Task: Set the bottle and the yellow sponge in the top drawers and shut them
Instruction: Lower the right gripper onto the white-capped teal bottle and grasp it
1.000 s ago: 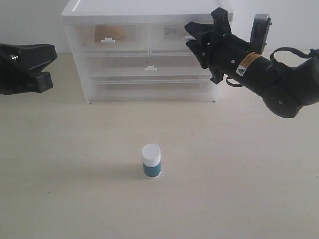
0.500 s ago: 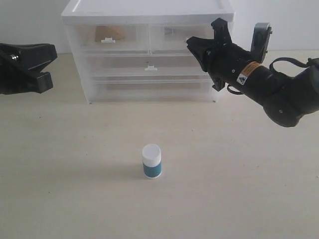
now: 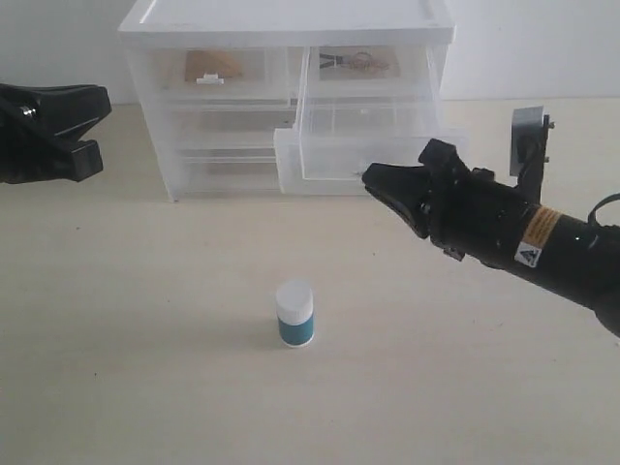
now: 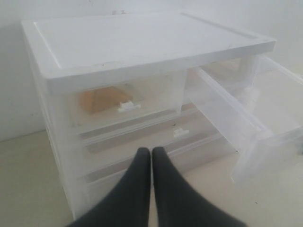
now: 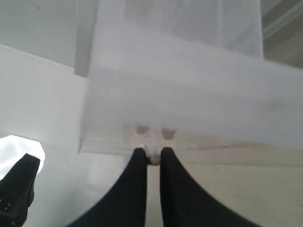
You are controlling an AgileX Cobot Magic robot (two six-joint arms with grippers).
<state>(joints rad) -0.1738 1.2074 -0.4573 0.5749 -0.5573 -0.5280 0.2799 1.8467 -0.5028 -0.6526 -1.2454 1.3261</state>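
At the far left of the pale cream tabletop (image 3: 116,320), before a plain white wall (image 3: 523,48), the black left gripper (image 4: 151,155) hangs with its fingers pressed together and empty, well apart from the white plastic drawer unit (image 3: 281,19) at the back. Its translucent top left drawer (image 3: 254,74) sits pushed in with the mustard-yellow wedge-shaped sponge (image 3: 215,65) inside, and out front the squat teal bottle with a wide white cap (image 3: 294,313) stands upright, bare table open on every side. Further right the translucent top right drawer (image 3: 358,145) juts far out over the table, its small white handle (image 5: 152,156) pinched by the black right gripper (image 3: 370,176).
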